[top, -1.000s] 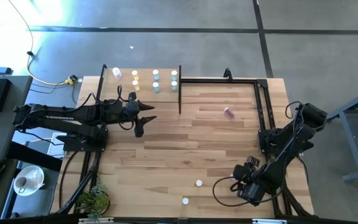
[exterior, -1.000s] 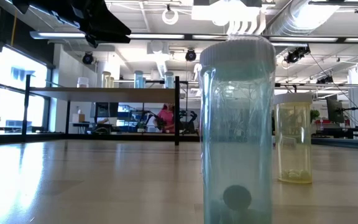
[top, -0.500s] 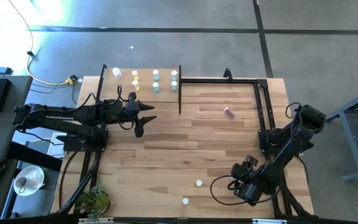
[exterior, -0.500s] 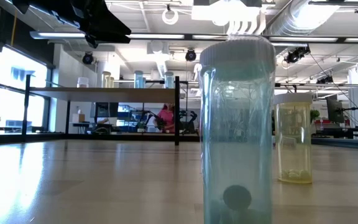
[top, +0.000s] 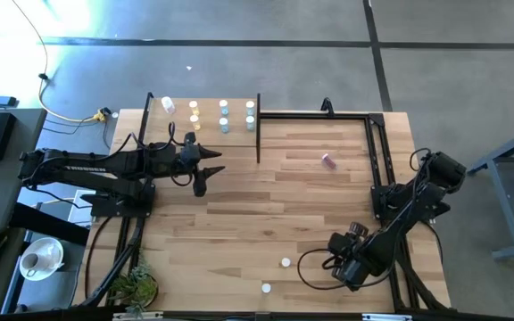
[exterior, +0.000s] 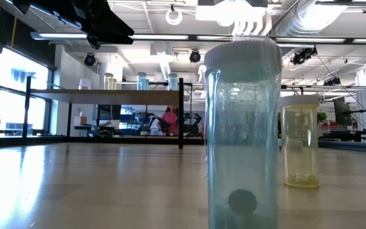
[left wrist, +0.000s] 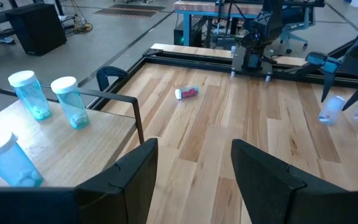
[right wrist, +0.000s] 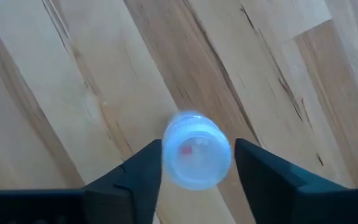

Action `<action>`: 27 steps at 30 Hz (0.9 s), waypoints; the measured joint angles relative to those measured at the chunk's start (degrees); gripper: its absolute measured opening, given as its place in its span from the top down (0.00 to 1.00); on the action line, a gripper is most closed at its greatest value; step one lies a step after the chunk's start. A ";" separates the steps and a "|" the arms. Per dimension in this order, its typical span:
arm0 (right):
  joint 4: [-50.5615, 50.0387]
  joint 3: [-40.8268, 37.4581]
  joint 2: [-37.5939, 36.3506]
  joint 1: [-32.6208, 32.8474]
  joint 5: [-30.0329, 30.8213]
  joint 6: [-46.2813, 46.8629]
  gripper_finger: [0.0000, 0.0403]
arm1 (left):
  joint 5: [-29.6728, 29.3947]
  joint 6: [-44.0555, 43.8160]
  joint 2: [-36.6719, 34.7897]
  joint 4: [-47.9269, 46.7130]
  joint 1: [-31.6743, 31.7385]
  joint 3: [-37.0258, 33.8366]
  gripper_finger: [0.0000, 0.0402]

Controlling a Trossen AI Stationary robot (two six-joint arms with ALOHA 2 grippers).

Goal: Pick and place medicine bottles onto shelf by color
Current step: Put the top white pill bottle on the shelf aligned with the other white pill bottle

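The shelf (top: 208,120), a light-wood board with black posts, stands at the table's far left and carries several upright bottles (top: 224,116); it also shows in the left wrist view (left wrist: 73,140). A pink bottle (top: 327,160) lies on its side mid-table. Two bottles stand near the front edge, one light blue (exterior: 241,133) and one yellow (exterior: 300,140). My right gripper (top: 342,259) is open and points down. Its fingers stand either side of a pale-blue, white-capped bottle (right wrist: 196,155), which the gripper hides in the high view. My left gripper (top: 205,165) is open and empty beside the shelf.
A black metal frame (top: 377,152) runs along the table's far and right sides. The two capped bottles (top: 286,262) (top: 266,287) stand just left of my right gripper. A potted plant (top: 136,285) sits at the near left corner. Bare wood lies mid-table.
My right gripper has moved a little toward the table's left edge, staying low near the front edge. My left arm and the bottles have kept still.
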 joint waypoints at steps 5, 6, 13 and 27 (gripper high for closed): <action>0.18 0.00 0.00 -0.64 0.12 -0.97 0.66 | 0.00 0.00 -0.01 0.00 -0.01 0.00 0.51; 0.19 0.00 0.00 -0.64 0.20 -1.31 0.68 | 0.00 0.00 0.00 -0.01 0.00 0.00 0.51; 0.18 0.02 0.00 -0.64 0.90 -2.32 0.68 | 0.00 0.00 -0.02 0.00 -0.01 0.00 0.51; 1.96 0.02 -3.14 -7.07 3.15 -9.36 0.67 | 0.00 0.02 0.00 -0.02 0.00 0.00 0.51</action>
